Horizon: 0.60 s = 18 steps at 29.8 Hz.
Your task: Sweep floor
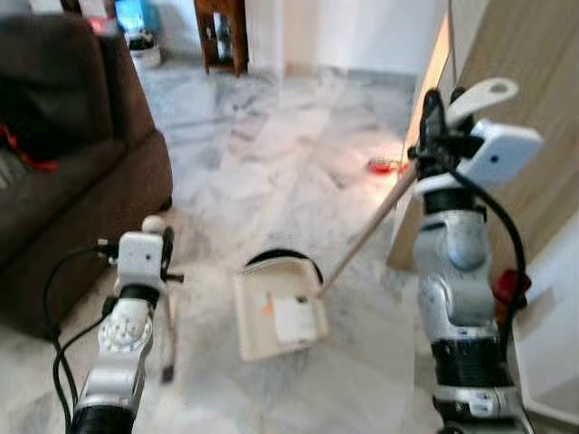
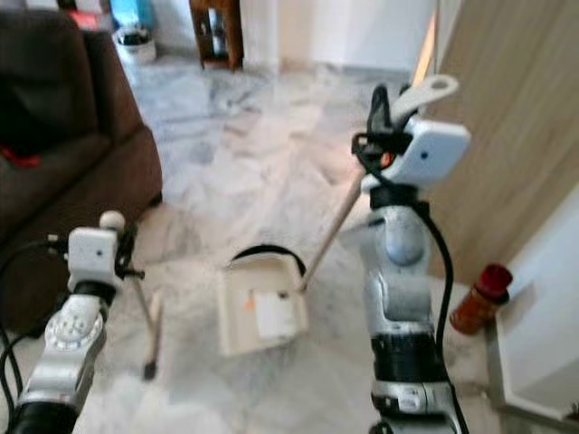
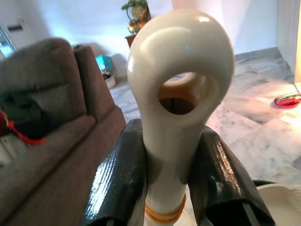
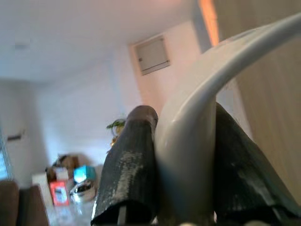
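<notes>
Down at the centre of the left eye view hung the dustpan (image 1: 279, 316) above the marble floor (image 1: 271, 163), its long handle (image 1: 366, 233) slanting up-right into the right gripper (image 1: 432, 136). Lower left, the left gripper (image 1: 161, 246) held the broom (image 1: 166, 334), stick running down, just left of the pan. Over in the left wrist view, both fingers (image 3: 117, 183) were clenched round the broom's looped handle end (image 3: 181, 89). Right wrist view, same deal: fingers (image 4: 129, 169) clamped on the white dustpan grip (image 4: 197, 127).

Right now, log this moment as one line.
left gripper: shut on broom handle | right gripper: shut on dustpan handle | dustpan: off floor
</notes>
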### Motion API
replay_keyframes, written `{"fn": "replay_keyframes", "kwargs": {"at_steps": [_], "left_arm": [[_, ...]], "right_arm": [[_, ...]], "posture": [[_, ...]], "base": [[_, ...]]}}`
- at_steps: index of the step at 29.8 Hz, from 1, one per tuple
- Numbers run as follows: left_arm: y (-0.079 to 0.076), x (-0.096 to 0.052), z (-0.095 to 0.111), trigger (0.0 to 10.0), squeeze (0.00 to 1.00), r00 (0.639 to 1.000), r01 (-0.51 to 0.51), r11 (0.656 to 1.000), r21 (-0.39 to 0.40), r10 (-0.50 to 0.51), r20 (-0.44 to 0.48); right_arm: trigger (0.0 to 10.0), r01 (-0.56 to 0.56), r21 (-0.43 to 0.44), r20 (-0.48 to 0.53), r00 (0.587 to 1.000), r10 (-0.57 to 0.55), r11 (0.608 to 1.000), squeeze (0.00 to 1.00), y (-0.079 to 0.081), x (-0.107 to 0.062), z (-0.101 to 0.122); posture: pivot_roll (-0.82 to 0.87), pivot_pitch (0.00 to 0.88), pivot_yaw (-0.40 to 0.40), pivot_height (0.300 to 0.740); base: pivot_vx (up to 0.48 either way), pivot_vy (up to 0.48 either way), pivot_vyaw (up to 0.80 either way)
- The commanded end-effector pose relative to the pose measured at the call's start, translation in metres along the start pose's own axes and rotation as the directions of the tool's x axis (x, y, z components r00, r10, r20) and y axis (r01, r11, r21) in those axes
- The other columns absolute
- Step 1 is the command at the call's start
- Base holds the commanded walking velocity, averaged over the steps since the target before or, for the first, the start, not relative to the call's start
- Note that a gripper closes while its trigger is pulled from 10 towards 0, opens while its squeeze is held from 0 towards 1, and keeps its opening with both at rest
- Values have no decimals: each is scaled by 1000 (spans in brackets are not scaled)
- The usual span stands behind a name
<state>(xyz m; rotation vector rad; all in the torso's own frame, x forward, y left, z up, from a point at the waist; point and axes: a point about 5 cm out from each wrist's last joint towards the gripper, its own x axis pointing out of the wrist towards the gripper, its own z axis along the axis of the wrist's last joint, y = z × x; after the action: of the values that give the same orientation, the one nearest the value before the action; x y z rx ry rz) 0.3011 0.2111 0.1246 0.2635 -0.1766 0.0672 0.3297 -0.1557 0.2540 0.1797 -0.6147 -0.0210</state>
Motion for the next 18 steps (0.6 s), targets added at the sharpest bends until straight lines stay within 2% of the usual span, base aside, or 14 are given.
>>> {"fn": "replay_keyframes", "kwargs": {"at_steps": [1,18], "left_arm": [[-3,6,13,10000,0,998,10,1000,4,-10,58],[-3,6,14,10000,0,998,10,1000,4,-10,59]], "right_arm": [[10000,16,1,73,997,-16,1000,0,-3,5,16],[10000,10,13,75,997,-11,1000,0,-1,5,16]], "posture": [[26,0,35,740],[35,0,35,740]], "base": [[300,0,0],[306,0,0]]}}
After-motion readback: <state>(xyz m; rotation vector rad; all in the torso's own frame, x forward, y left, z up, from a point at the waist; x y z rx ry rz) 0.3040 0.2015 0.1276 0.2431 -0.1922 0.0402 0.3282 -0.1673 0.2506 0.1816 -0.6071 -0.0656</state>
